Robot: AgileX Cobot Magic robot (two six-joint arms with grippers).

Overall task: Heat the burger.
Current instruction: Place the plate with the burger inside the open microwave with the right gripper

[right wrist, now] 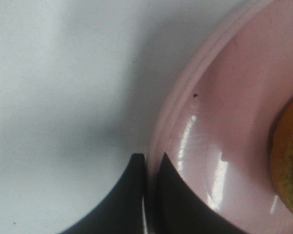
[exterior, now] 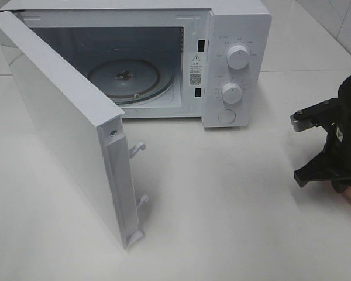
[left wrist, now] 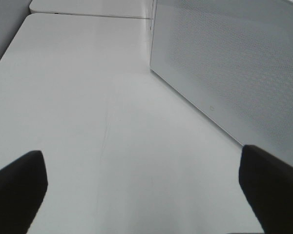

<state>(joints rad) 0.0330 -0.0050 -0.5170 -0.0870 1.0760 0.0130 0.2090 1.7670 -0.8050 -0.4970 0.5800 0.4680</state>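
Heating not yet started. Microwave door open at 12 o'clock, nothing on glass tray. Burger kept on pink plate, 4 o'clock on tabletop. Right claw pinched on plate rim. Left claw spread apart, nothing held. To be done: plate put in, door shut, dial turned.

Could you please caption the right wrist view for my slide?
Right tool grips the rim of the pink plate holding the burger.

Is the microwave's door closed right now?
No, the door stands swung wide open, so the glass turntable inside the microwave shows.
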